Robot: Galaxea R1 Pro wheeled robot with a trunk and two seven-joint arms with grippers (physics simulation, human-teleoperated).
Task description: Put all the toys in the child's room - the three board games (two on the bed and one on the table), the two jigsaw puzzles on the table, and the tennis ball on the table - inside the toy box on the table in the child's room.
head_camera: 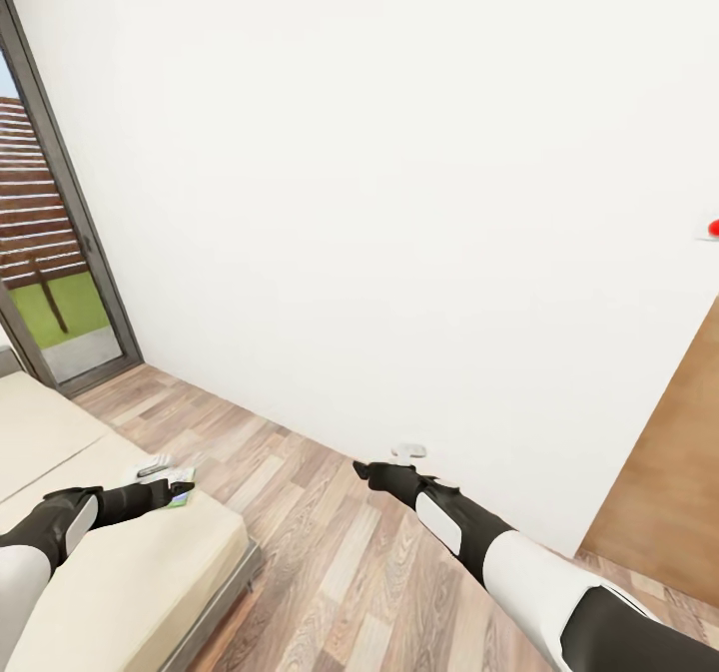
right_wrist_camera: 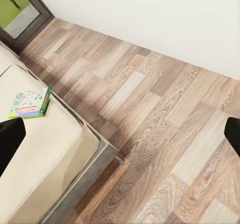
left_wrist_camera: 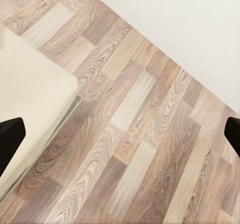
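The bed [right_wrist_camera: 45,154] — beige mattress on a dark grey frame — stands on the wood-plank floor [right_wrist_camera: 150,114], its corner jutting toward the white wall. One board game [right_wrist_camera: 30,103] with a green edge lies flat on the mattress near the bed's long edge — in the head view partly hidden behind the left arm.

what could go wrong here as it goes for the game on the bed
1. The board game lies near the bed edge, so a clumsy push from the left gripper might slide it off onto the floor.
2. The box is thin and flat on the soft mattress, so the open fingers may struggle to get under it.
3. The right gripper hangs over the floor, too far to help.
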